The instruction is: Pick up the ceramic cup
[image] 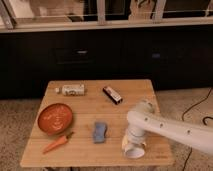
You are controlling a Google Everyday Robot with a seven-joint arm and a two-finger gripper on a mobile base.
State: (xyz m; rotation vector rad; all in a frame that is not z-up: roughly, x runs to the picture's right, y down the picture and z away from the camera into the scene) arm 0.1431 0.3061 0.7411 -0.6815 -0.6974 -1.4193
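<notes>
A small white cup [134, 151] with a round rim is at the front right part of the wooden table [130, 95]. My white arm reaches in from the right and bends down onto that spot. The gripper [132, 141] is at the arm's end, right above and against the cup. The wrist hides most of the gripper and the cup's upper part. I cannot tell whether the cup is held.
An orange-red plate [54, 118] lies at the left, with a carrot [57, 142] in front of it. A blue sponge [100, 131] lies left of the cup. A pale bottle [73, 90] and a dark bar [112, 94] lie at the back. Dark cabinets stand behind the table.
</notes>
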